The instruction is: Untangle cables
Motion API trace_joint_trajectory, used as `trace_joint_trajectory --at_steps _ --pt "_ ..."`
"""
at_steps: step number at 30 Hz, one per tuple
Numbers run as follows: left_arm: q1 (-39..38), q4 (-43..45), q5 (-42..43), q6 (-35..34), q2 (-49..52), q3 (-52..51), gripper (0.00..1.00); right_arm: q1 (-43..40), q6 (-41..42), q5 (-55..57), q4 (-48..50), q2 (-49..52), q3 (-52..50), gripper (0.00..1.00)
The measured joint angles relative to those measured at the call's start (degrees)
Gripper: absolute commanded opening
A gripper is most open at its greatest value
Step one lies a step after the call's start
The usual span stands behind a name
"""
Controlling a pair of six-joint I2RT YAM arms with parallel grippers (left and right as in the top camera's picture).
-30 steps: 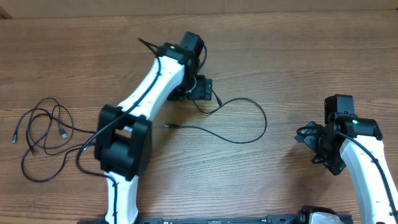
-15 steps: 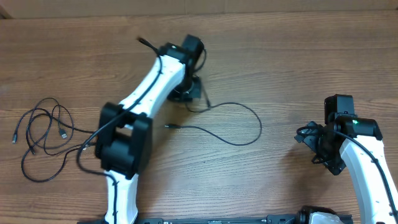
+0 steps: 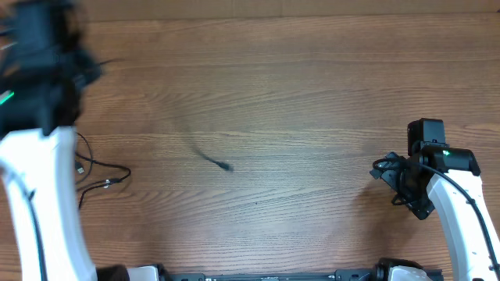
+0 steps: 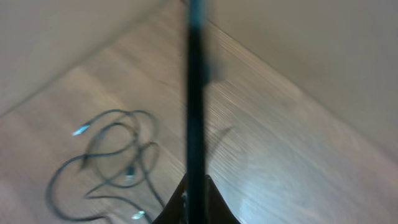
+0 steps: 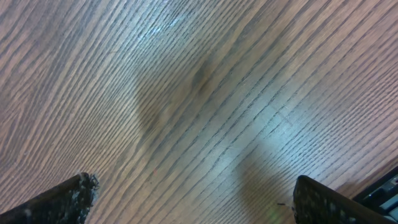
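Much bare table (image 3: 312, 94) separates cables (image 4: 130, 169) from right tool (image 5: 196, 198).

1. Overhead: fixed above, looking straight down on the wooden table (image 3: 297, 94). The left arm (image 3: 39, 203) and right arm (image 3: 461, 218) enter from the bottom edge.
2. Left wrist: raised well above the table (image 4: 280, 143) and angled down, with a taut cable (image 4: 194, 112) close across the lens. The cable tangle (image 4: 112, 162) far below also shows at the overhead's left (image 3: 101, 176).
3. Right wrist: very near the tabletop (image 5: 186, 93), facing down, its own fingertips (image 5: 68, 196) at the bottom corners.
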Motion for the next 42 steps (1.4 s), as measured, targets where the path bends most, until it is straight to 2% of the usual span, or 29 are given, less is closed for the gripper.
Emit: trace_joint_trajectory --at_steps 5,20,21,22,23,24,25,31,35,37,42 --pt "6.8 -4.2 2.2 -2.0 -1.7 0.0 0.04 0.0 0.0 0.0 0.1 0.0 0.0 1.00" --pt "7.2 -7.8 3.9 -2.3 5.1 0.0 0.07 0.0 0.0 0.0 0.1 0.0 0.0 1.00" --pt "7.2 -8.2 3.9 -2.3 5.6 0.0 0.21 0.0 0.0 0.0 0.0 0.0 0.0 1.00" --pt "7.2 -8.4 3.8 -2.3 5.9 0.0 0.43 0.0 0.0 0.0 0.0 0.0 0.0 1.00" --pt "7.2 -8.6 3.8 -2.2 6.4 0.0 0.70 0.0 0.0 0.0 0.0 0.0 0.0 1.00" --pt "7.2 -8.8 3.7 -2.1 7.0 0.0 0.85 0.0 0.0 0.0 0.0 0.0 0.0 1.00" --pt "7.2 -9.0 3.8 -2.1 7.5 0.0 0.92 0.0 0.0 0.0 0.1 0.0 0.0 1.00" --pt "7.1 -10.3 9.4 -1.3 10.7 0.0 0.93 0.0 0.0 0.0 0.1 0.0 0.0 1.00" --pt "6.0 -10.4 15.9 2.4 13.1 -0.1 0.93 0.0 -0.1 0.0 0.0 0.0 0.0 1.00" --pt "3.5 -10.5 19.5 5.2 15.2 -0.1 0.93 0.0 -0.1 0.0 0.0 0.0 0.0 1.00" --pt "-3.6 -11.1 22.4 10.9 19.5 -0.1 0.94 0.0 -0.2 0.0 -0.1 0.0 0.0 1.00"
